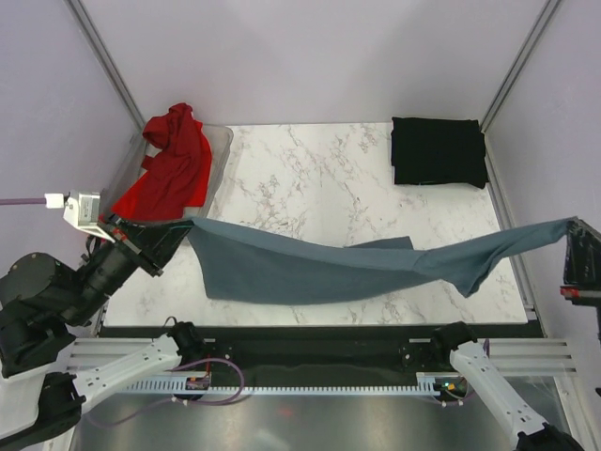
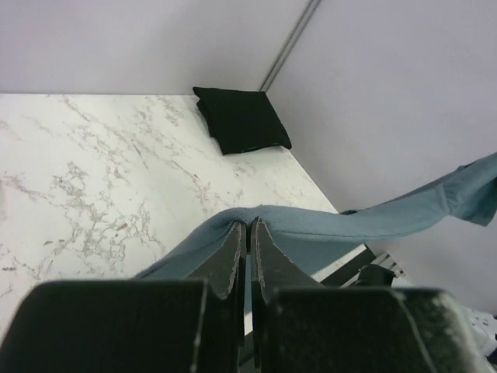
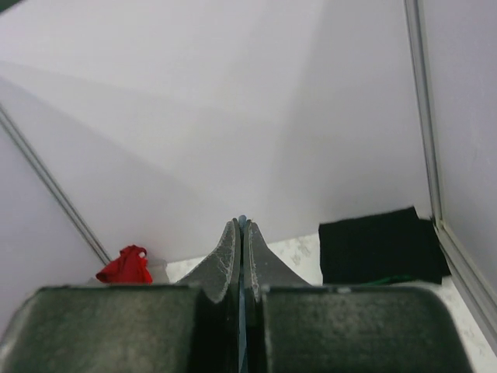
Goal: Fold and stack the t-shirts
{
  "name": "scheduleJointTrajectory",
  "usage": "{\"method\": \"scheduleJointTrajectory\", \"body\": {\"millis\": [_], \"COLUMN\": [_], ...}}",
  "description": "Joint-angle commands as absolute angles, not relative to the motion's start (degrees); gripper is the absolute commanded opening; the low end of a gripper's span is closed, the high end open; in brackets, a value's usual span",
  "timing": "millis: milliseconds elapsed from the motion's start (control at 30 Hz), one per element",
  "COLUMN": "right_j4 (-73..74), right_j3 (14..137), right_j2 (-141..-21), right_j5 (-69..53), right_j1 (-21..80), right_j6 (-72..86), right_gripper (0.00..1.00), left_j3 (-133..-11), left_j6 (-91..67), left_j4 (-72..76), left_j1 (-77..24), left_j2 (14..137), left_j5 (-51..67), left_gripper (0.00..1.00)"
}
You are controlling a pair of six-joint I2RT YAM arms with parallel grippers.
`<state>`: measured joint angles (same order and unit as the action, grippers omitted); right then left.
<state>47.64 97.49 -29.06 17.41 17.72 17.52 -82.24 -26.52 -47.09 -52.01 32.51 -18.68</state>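
We see the slate blue-grey cotton t-shirt (image 1: pixel 310 268) stretched across the near part of the white marble table (image 1: pixel 310 178), its middle sagging onto the surface and both ends lifted. The left gripper (image 1: pixel 183 228) has its jaws pressed together on the left edge, and the right gripper (image 1: pixel 575 235) pinches the other end past the table's right side. The black t-shirt (image 1: pixel 438 151) lies folded at the far right corner, and the crumpled bright red t-shirt (image 1: pixel 172 162) hangs over the clear plastic bin (image 1: pixel 223 141) at the far left.
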Motion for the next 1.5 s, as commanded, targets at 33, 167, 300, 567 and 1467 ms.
{"method": "scheduleJointTrajectory", "body": {"millis": [33,167,300,567,1467], "right_j4": [40.7,39.7,39.1,46.8,34.1], "right_j3": [103.9,110.8,118.7,124.8,101.0], "right_j2": [-28.7,-30.4,-32.8,-45.2,-97.8], "right_j5": [11.3,5.6,6.3,13.8,19.2], "right_j1": [17.4,17.3,16.9,16.0,15.6], "right_j6": [12.4,9.3,7.5,8.7,17.7], "right_gripper": [0.0,0.0,0.0,0.0,0.95], "left_j3": [-83.7,-84.9,-86.2,-89.9,-87.9], "left_j6": [-20.5,-18.5,-15.3,-15.2,-26.2], "left_j4": [-42.5,-38.9,-34.9,-37.3,-44.0], "left_j1": [-52.0,-52.0,-51.9,-51.9,-11.1], "left_j2": [30.5,28.4,27.6,39.5,96.6], "left_j5": [-10.2,-6.8,-3.7,-22.2,-15.8], "left_gripper": [0.02,0.02,0.02,0.02,0.93]}}
